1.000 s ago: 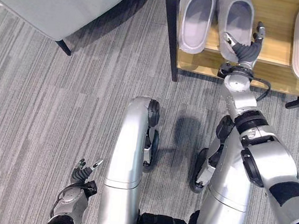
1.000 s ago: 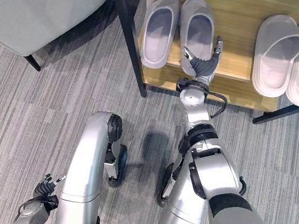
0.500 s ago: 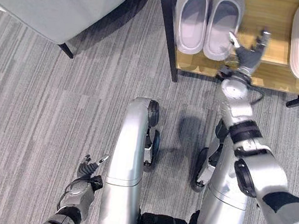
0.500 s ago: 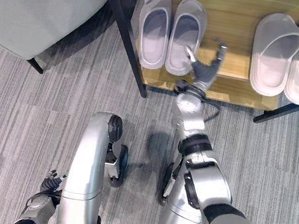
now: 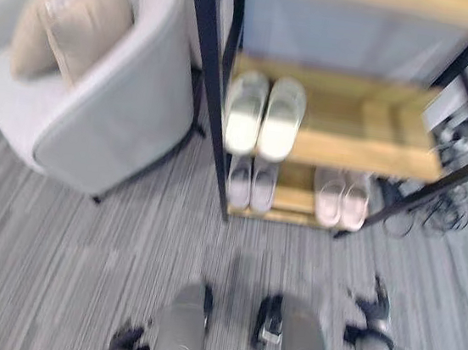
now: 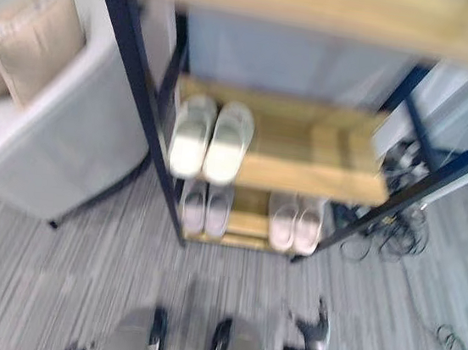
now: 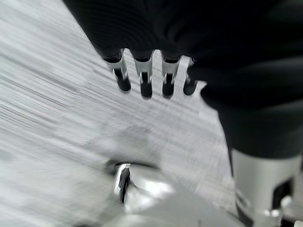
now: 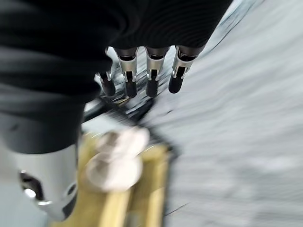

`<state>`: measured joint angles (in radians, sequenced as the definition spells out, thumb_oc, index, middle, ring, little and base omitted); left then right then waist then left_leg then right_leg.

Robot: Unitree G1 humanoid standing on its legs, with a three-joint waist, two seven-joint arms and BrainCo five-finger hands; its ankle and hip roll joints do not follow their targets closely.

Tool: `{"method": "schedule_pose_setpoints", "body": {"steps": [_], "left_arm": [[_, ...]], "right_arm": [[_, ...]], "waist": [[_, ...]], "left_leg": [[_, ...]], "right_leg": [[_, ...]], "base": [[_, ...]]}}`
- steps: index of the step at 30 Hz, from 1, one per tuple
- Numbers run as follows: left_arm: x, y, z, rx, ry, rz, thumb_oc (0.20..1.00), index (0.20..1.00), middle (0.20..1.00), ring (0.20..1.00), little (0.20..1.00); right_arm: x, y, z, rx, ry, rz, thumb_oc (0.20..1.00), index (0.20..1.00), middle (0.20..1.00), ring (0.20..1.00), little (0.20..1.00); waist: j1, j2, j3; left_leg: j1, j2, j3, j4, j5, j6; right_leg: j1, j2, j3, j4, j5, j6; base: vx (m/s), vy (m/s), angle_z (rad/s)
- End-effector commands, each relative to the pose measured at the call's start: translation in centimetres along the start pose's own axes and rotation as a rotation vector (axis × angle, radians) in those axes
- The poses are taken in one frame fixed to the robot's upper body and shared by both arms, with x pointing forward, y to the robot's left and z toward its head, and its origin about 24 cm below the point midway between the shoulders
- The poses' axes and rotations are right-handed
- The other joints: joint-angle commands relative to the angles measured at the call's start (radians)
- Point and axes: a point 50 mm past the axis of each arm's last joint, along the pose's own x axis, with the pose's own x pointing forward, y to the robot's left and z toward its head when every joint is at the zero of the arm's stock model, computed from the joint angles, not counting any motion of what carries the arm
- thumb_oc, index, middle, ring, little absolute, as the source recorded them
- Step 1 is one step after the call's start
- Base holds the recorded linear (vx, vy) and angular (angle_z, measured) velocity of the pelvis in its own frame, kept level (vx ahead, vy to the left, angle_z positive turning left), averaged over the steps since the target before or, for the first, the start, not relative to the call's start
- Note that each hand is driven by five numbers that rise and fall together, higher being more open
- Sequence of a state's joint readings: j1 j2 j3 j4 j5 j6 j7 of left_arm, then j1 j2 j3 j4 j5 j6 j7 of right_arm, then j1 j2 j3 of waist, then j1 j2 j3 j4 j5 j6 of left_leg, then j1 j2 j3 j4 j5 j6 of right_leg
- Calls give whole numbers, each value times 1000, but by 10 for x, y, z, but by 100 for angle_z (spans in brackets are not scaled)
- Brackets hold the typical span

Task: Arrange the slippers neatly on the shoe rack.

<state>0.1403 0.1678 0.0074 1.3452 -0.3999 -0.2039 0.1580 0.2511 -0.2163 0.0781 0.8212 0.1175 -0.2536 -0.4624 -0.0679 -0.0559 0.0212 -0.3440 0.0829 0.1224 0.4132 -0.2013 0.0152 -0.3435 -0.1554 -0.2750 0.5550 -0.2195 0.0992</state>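
A black-framed shoe rack with wooden shelves (image 5: 365,153) holds three pairs of pale slippers: a white pair (image 5: 264,115) side by side on the middle shelf, a light grey pair (image 5: 250,183) and a pinkish pair (image 5: 341,198) on the bottom shelf.

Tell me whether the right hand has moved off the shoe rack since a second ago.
Yes. The right hand has pulled back from the bottom shelf of the shoe rack and now hangs low over the carpet, clear of the grey slippers.
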Motion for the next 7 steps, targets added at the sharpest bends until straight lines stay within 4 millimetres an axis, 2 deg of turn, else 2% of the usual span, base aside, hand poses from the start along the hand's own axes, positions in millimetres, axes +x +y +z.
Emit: {"method": "schedule_pose_setpoints", "body": {"steps": [1, 3, 4, 5, 7], "left_arm": [[3, -27, 34, 167, -99, -108, 1000, 1000, 1000, 1000, 1000], [4, -22, 26, 340, -70, -133, 1000, 1000, 1000, 1000, 1000], [4, -23, 26, 340, -70, -133, 1000, 1000, 1000, 1000, 1000], [4, -21, 28, 412, -78, -142, 1000, 1000, 1000, 1000, 1000], [5, -22, 31, 462, -96, -144, 1000, 1000, 1000, 1000, 1000]], "right_arm": [[28, 21, 64, 63, -136, 52, 1000, 1000, 1000, 1000, 1000], [24, 7, 6, -115, 98, 76, 1000, 1000, 1000, 1000, 1000], [24, 7, 6, -115, 98, 76, 1000, 1000, 1000, 1000, 1000], [19, -2, -16, -201, 184, 90, 1000, 1000, 1000, 1000, 1000], [11, -11, -38, -206, 298, 91, 1000, 1000, 1000, 1000, 1000]], "waist": [[19, -2, 104], [24, -5, 67], [23, -5, 66], [27, 1, 39], [28, 12, 14]], "left_leg": [[-104, 30, -64, 181, -1, -23], [118, 19, -23, -81, 82, -44], [118, 18, -23, -84, 84, -44], [201, 7, -3, -194, 115, -52], [290, -2, 12, -301, 147, -60]], "right_leg": [[-69, -77, 65, 75, 2, 5], [128, -52, 39, -152, 82, 35], [128, -52, 38, -155, 84, 35], [187, -37, 33, -246, 121, 50], [255, -22, 32, -337, 151, 59]], "base": [[221, -53, 6], [191, -60, 11], [127, -63, 1], [79, -43, -8], [89, -51, -10]]}}
